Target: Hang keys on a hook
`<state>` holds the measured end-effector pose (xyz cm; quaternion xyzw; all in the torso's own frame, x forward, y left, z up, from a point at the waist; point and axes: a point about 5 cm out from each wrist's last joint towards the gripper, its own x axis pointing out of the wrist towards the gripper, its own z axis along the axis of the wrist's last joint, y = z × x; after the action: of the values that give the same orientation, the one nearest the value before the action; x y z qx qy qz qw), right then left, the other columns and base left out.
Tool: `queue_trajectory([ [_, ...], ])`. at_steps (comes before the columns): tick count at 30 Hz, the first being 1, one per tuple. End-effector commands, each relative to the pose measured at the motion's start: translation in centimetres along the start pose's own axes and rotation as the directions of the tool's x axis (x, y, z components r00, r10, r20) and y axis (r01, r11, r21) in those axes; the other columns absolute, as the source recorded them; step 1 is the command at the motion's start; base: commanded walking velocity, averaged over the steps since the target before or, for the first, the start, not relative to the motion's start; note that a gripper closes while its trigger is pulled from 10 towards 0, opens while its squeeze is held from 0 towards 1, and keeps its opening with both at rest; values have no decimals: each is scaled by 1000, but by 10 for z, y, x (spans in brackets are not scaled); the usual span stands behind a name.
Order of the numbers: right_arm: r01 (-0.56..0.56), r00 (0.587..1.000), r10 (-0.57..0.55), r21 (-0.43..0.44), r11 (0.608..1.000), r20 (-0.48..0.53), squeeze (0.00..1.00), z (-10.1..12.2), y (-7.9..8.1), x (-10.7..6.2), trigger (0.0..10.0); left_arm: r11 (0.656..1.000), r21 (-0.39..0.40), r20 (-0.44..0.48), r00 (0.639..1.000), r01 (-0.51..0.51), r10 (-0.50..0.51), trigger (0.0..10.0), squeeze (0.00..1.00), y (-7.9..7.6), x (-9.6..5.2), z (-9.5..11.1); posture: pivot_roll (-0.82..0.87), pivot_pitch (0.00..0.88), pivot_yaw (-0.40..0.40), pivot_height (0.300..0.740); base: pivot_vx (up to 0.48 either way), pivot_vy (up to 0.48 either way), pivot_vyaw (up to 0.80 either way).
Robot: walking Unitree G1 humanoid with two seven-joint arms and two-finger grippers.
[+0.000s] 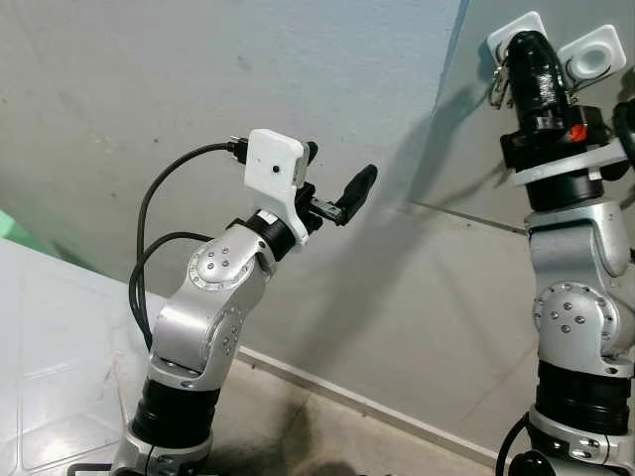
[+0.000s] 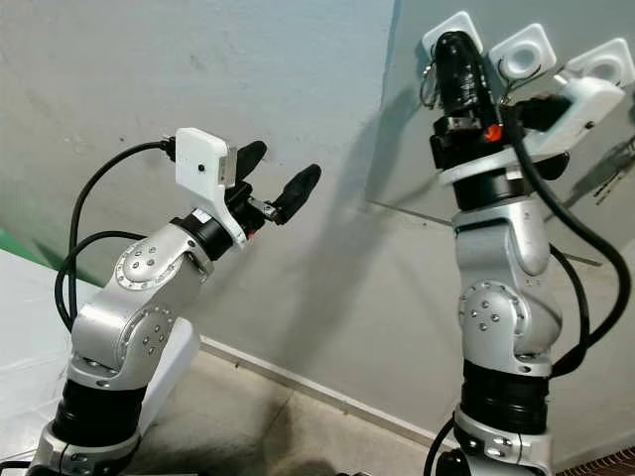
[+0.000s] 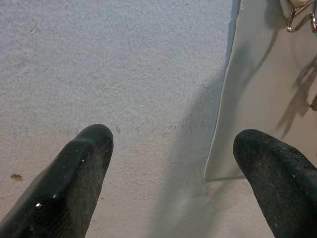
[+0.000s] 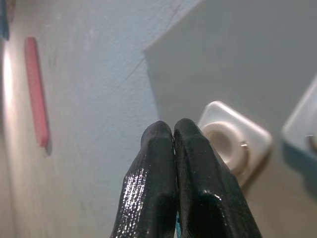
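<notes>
A grey board (image 1: 464, 139) on the wall carries white square hooks (image 2: 523, 48). My right gripper (image 1: 526, 42) is raised at a slant against the leftmost hook (image 2: 458, 24). Its fingers are pressed together, as the right wrist view (image 4: 173, 128) shows, next to a hook (image 4: 225, 141). A metal key ring (image 1: 494, 85) dangles along the left side of those fingers; I cannot tell whether it rests on a hook. My left gripper (image 1: 340, 164) is held up lower down and to the left. It is open and empty, pointing at the board's lower corner (image 3: 208, 176).
The pale wall (image 1: 149, 79) runs close in front of both arms. A baseboard (image 1: 347, 397) meets the floor below it. A white surface (image 1: 50, 347) lies at my lower left. A pink bar (image 4: 37, 89) hangs on the wall beside the board.
</notes>
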<state>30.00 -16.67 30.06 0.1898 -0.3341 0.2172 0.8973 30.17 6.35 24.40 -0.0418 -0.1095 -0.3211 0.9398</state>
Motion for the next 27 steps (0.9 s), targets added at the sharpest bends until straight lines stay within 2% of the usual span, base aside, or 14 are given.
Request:
queue_trajectory([
  [1,-14,1000,14,-20,1000,-4,0,1,1,3,10000,1000,6,24,1000,5,-5,10000,0,-2,-1,7,35,62,-24,702,0,0,0],
  [9,-12,999,9,-54,998,-47,0,-3,-2,2,10000,1000,2,26,1000,5,-5,10000,0,-1,0,8,34,64,-24,702,0,0,0],
  [15,54,998,-56,-71,996,-25,0,0,-9,4,10000,1000,-2,27,1000,8,-8,10000,0,-2,0,8,32,60,-22,702,0,0,0],
  [27,54,998,-56,-73,996,-35,0,-2,-7,8,10000,1000,-10,30,1000,8,-8,10000,0,-3,0,9,37,49,-29,702,0,0,0],
])
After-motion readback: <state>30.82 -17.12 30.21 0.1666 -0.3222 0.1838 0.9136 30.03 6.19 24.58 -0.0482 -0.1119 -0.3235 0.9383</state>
